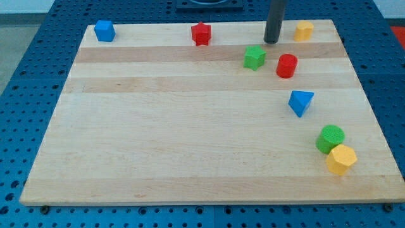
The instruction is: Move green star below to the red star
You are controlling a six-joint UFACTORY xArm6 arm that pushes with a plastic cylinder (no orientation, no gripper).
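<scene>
No fingers here: your tip (272, 42) rests above-right of the green star block (254, 57), apart. You're lining up; next push it leftward to sit under the red star block (201, 34) on the wooden desk (190, 139).

My tip (272, 42) stands near the view's top, between the red star (201, 33) to its left and the yellow block (304, 30) to its right; the green star (254, 57) lies just below-left of the tip; the red cylinder (286, 66) sits right of it
</scene>
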